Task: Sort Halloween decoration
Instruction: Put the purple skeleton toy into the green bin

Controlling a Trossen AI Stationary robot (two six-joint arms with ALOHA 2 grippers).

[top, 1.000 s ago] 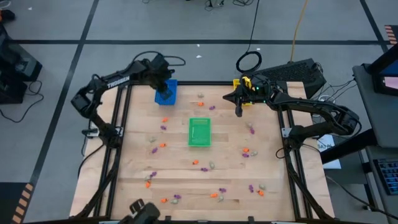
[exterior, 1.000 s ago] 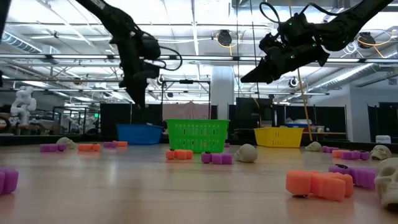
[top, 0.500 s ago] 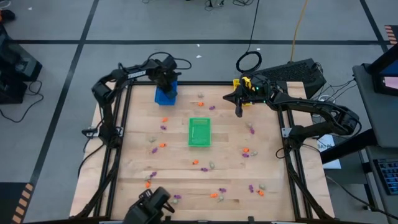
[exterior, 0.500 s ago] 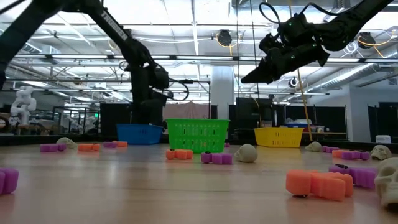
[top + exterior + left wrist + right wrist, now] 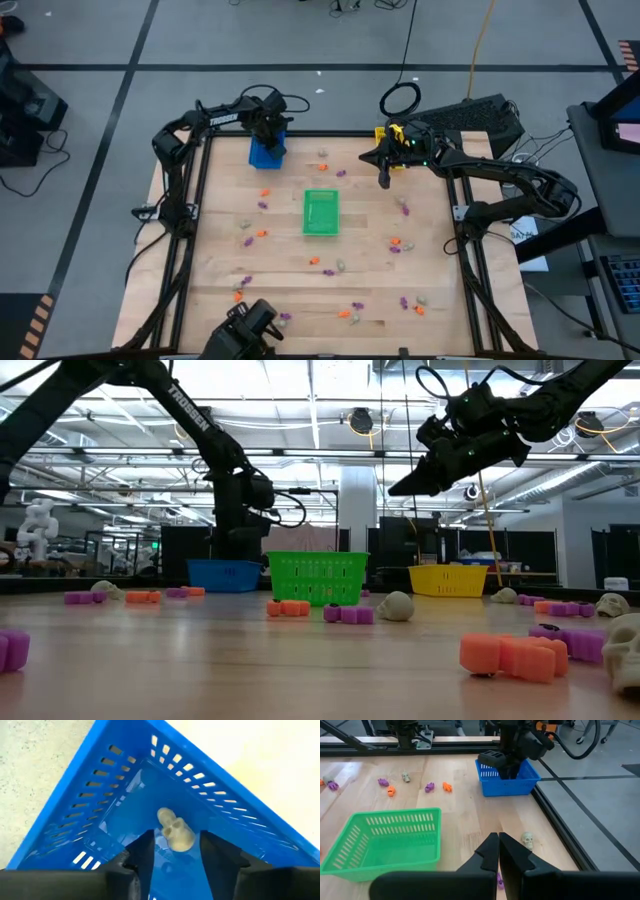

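The blue tray (image 5: 266, 152) was half hidden under the left arm from above; the yellow tray (image 5: 381, 133) barely peeked past the right arm, and the scattered trinkets' shapes were too small to tell.

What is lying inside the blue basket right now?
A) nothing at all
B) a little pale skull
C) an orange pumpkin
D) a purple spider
B: the left wrist view shows a little pale skull lying on the floor of the blue basket, between the open fingers of the left hand.
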